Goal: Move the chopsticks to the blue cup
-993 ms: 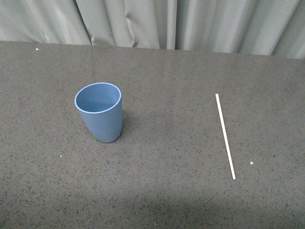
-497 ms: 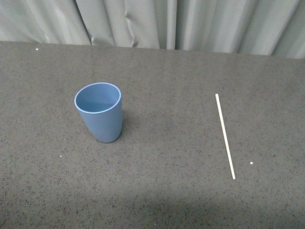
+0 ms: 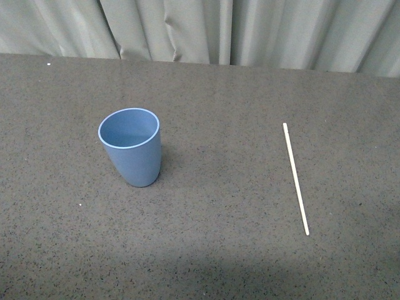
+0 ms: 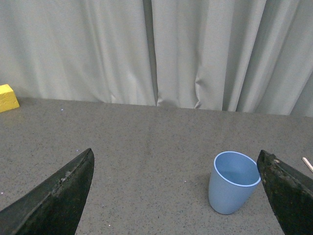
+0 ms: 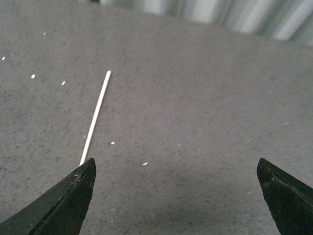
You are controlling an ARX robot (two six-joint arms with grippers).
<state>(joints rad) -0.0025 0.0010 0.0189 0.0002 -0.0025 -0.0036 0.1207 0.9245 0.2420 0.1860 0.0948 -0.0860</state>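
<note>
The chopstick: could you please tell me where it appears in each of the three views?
Front view: the chopstick lies flat on the table, right of the blue cup.
Left wrist view: only its tip shows, at the frame edge beyond the blue cup.
Right wrist view: most of its length shows, on the table.
Shared landmark: the grey curtain.

Bench [image 3: 219, 250]: dark grey, speckled, a few white flecks; fills the middle and lower frame, darker along the bottom edge.
Curtain [image 3: 187, 28]: pale grey-green, pleated; spans the top of the frame.
Yellow block [image 4: 7, 97]: on the bench, close to the curtain.
</note>
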